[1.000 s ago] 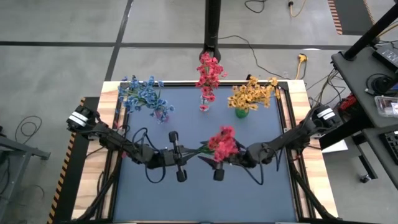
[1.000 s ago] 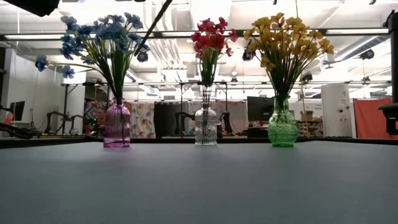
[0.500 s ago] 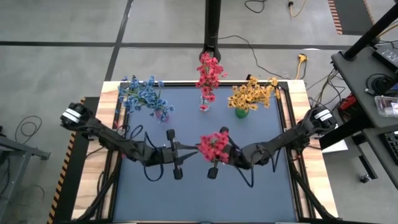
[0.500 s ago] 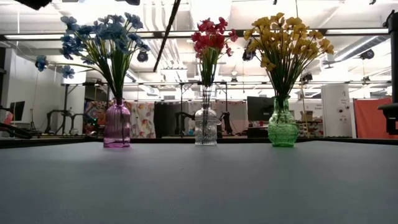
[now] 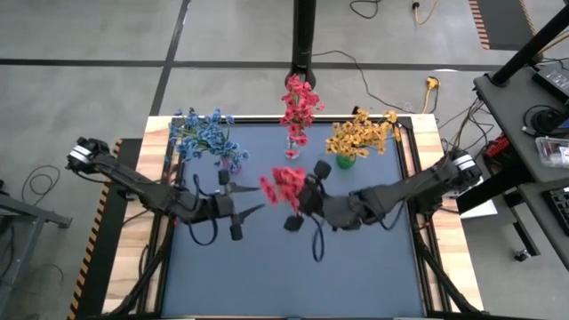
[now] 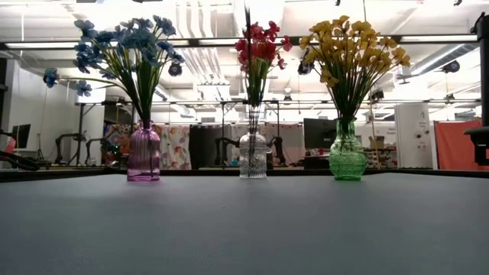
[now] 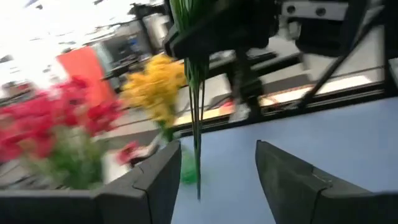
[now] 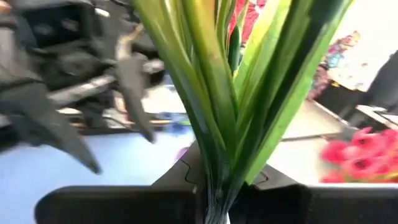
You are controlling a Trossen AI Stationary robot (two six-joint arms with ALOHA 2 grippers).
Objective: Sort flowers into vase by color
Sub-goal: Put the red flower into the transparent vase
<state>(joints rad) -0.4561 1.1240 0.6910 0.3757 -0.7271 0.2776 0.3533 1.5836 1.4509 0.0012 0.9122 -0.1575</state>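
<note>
While mid-table, right end effector (image 5: 307,197) grips red sprig (image 5: 283,187).

We see 2 slim arms, dark grey to black, each built of tube-like links joined by rounded housings. Black cables loop loosely along both arms near the wrists. At each arm's outer end sits a pale, silvery-white cylindrical cap. The left claw (image 5: 233,212) has 2 flat, matte black fingers (image 7: 292,186) with angular, bevelled edges. The right claw (image 5: 300,203) is the same dark, blocky make, its fingers (image 8: 118,202) marked with thin, dark, wavy lines
</note>
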